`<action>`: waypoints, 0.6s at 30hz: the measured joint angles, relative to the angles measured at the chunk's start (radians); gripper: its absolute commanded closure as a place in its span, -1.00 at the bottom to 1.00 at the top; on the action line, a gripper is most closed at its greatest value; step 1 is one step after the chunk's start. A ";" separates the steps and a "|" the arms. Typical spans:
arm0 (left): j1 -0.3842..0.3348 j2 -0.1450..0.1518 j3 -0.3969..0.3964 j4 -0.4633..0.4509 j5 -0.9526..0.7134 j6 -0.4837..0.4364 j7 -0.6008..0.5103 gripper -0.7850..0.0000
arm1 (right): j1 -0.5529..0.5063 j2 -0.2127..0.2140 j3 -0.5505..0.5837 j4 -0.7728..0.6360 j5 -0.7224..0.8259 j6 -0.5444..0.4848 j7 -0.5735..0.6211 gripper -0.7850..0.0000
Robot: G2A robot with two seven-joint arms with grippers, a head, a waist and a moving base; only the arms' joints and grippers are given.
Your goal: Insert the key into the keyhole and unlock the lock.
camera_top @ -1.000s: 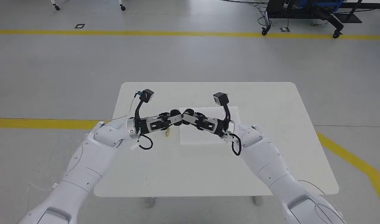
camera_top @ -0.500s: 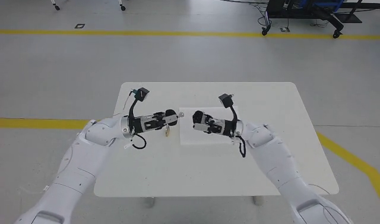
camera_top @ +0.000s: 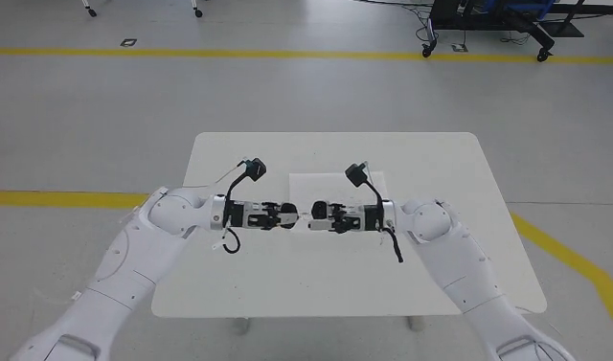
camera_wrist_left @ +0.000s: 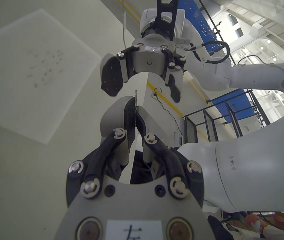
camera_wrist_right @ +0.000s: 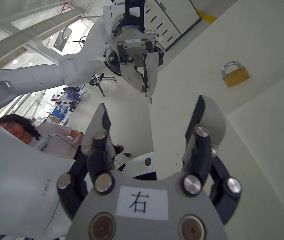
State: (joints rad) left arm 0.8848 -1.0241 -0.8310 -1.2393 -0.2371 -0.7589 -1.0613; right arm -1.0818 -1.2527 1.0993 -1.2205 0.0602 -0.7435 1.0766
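My left gripper is shut on a small silver key, whose thin end juts from between the pads. It hangs over the middle of the table, pointing at my right gripper a short gap away. The right gripper is open with nothing between its fingers. In the left wrist view the right gripper faces the key with its jaws spread. A brass padlock with a steel shackle lies flat on the table beside the left gripper, with neither gripper touching it.
A white square mat lies on the table beyond and under the right gripper. Bare table spreads to the left, right and front. A person sits in the room behind, away from the table.
Both arms swung toward the table's front and levelled out. The grippers, apart half a second ago, now point at each other tip to tip. The left stays shut on the key.
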 measured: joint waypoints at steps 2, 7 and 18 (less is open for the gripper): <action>-0.008 0.001 0.017 0.003 0.000 -0.002 0.002 1.00 | 0.022 -0.002 -0.025 0.027 0.013 -0.006 -0.006 0.18; -0.026 0.007 0.046 0.014 -0.004 -0.014 0.014 1.00 | 0.056 -0.002 -0.065 0.072 0.036 -0.020 -0.020 0.32; -0.054 0.018 0.089 0.033 -0.019 -0.031 0.031 1.00 | 0.073 0.022 -0.118 0.083 0.085 -0.037 -0.037 0.83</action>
State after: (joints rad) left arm 0.8313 -1.0057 -0.7417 -1.2067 -0.2559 -0.7896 -1.0306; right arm -1.0090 -1.2306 0.9814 -1.1372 0.1455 -0.7806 1.0396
